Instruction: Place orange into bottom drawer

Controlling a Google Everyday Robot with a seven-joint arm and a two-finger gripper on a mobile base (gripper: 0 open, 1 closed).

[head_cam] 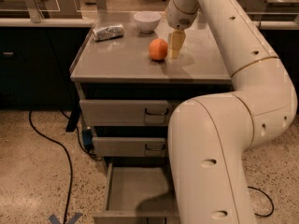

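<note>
The orange (158,49) sits on the grey cabinet top (121,62), near its middle. My gripper (175,50) points down at the cabinet top just to the right of the orange, very close to it and not holding it. The bottom drawer (133,192) is pulled open below the two upper drawers, and its grey floor shows nothing inside. My arm hides the drawer's right part.
A white bowl (146,21) stands at the back of the cabinet top and a foil-wrapped packet (108,31) lies at the back left. The top drawer (124,112) and the middle drawer (128,146) are shut. A black cable (60,153) runs over the floor at the left.
</note>
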